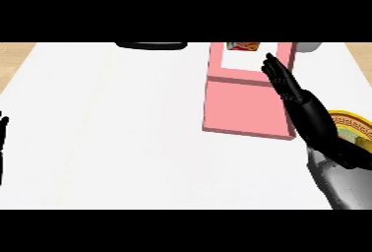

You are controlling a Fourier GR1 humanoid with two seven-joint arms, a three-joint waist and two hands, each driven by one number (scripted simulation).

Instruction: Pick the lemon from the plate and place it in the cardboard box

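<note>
The right hand (pixel 285 82) reaches over the pink cardboard box (pixel 243 106), its fingers straight and held together, pointing toward the far edge of the counter (pixel 109 123); it holds nothing. The box is long and narrow, its long axis running from near to far, with an open white compartment at the far end. A small orange and red thing (pixel 243 47) lies at the far end of that compartment; whether it is the lemon cannot be told, nor which way it points. No writing can be read anywhere. The yellow-rimmed plate (pixel 352 125) sits at the right edge, partly behind the right forearm. The left hand (pixel 3 147) rests at the left edge, fingers up and straight. A dark object (pixel 151 45) lies at the far edge.
</note>
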